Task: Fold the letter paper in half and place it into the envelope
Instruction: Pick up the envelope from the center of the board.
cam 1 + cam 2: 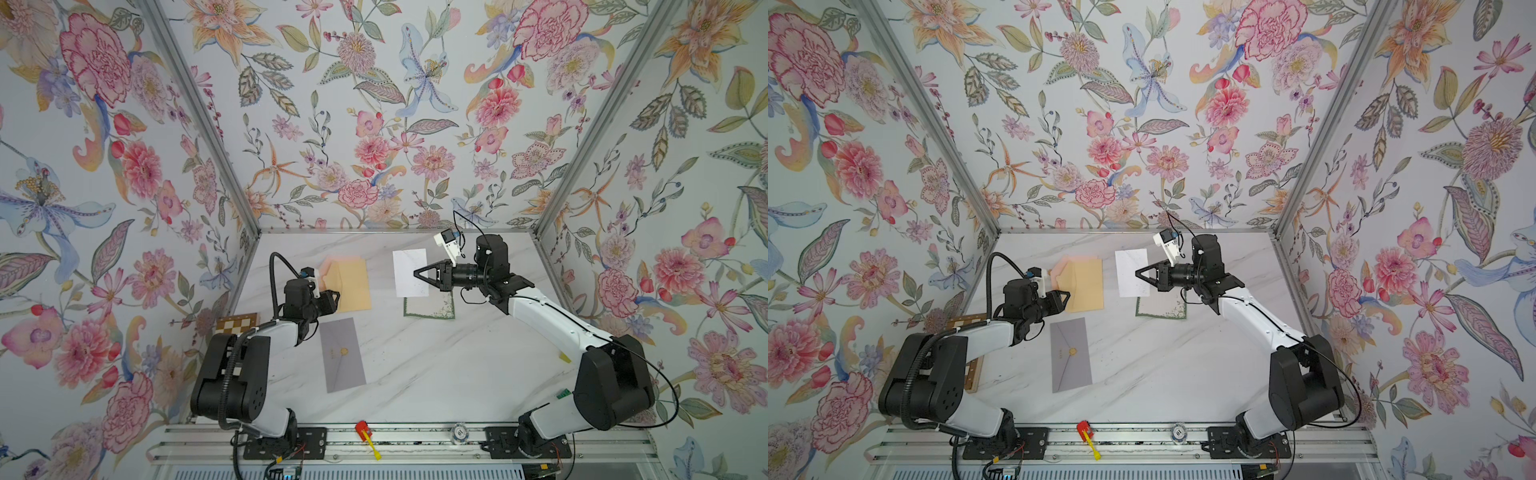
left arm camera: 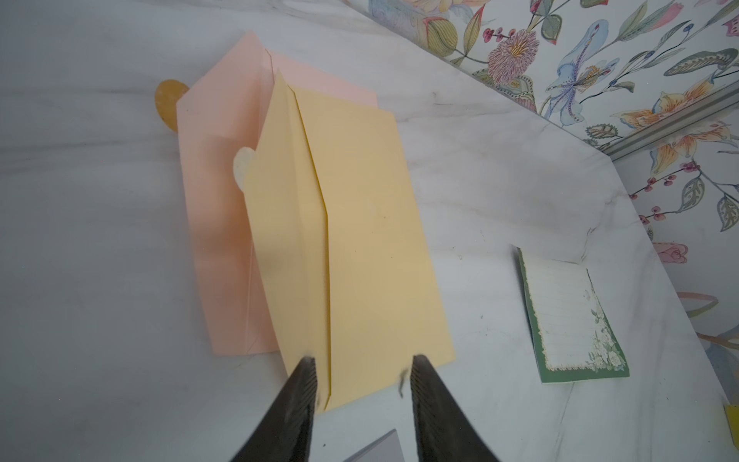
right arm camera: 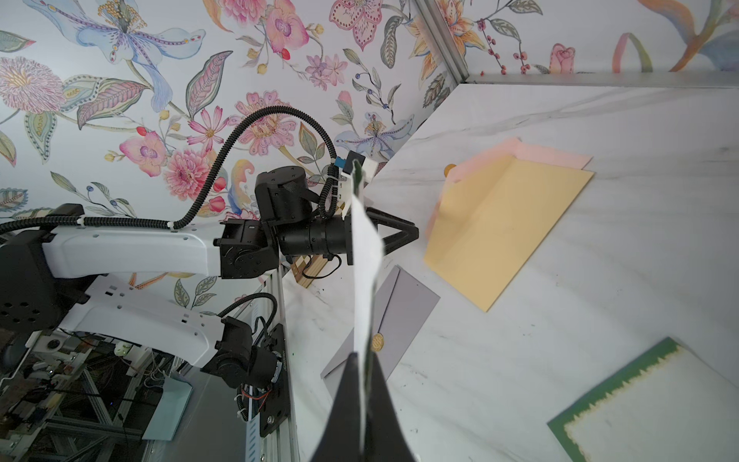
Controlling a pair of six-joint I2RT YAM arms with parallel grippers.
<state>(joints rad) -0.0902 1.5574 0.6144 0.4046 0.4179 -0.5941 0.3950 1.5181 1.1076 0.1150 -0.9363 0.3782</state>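
Your right fingers [image 3: 346,404] are shut on the folded letter paper [image 3: 366,260], held off the desk [image 2: 500,180] beside the yellow envelope [image 2: 368,240]; your left fingers [image 2: 296,400] straddle that envelope's end half open, gripping nothing, so it may skid when the sheet pushes in.

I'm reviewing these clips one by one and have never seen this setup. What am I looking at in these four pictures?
Two robot arms stand at a marble table inside a flowered booth. Two pictures look down from overhead; the other two come from cameras on each arm's wrist. The right end effector is shut on a white letter paper, held clear of the table. The left end effector is open over a yellow envelope, which lies partly on a pink envelope. A grey envelope and a green-bordered sheet also lie there.
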